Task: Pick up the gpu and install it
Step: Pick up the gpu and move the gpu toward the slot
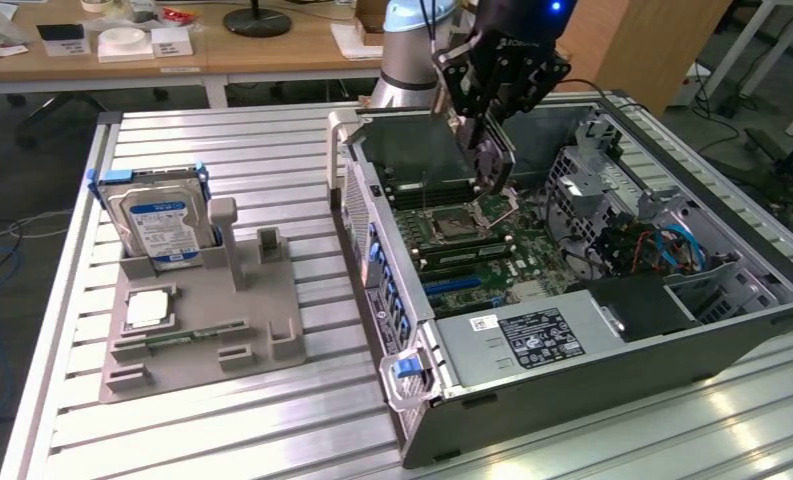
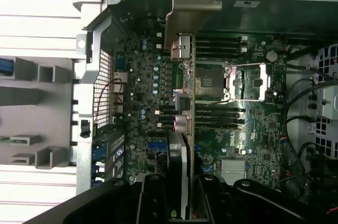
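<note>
Gripper fingers clamp the gpu by its edges, card on edge. Gpu hangs inside the open computer case, over the motherboard by the CPU socket. 1 hard drive stands in a grey holder on the worktop.

So the exterior cam sits off my arm, high up and a fair way back, looking down at an angle over the slotted table and into the open PC case. The one on my wrist is way closer, staring straight down past my gripper and the gpu it's clamped on. Both catch the motherboard with its CPU socket and memory slots.
</note>
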Robot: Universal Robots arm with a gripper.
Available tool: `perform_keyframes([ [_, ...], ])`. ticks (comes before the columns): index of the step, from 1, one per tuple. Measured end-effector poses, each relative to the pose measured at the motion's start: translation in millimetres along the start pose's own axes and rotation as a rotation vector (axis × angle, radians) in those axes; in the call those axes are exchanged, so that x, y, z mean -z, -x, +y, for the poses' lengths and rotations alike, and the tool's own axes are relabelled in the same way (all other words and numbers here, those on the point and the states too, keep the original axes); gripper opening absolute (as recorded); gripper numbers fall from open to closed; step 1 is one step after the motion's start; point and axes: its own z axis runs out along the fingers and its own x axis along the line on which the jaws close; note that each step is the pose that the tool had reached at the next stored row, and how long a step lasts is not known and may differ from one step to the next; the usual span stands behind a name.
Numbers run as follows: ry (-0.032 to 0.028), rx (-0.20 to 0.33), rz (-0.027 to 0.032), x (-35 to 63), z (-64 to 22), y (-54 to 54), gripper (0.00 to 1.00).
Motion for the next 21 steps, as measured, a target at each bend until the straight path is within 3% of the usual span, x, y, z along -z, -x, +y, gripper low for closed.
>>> perform_keyframes([
  [21, 0.0000, 0.000, 0.0000, -0.2, -0.2, 10.2, 0.28],
])
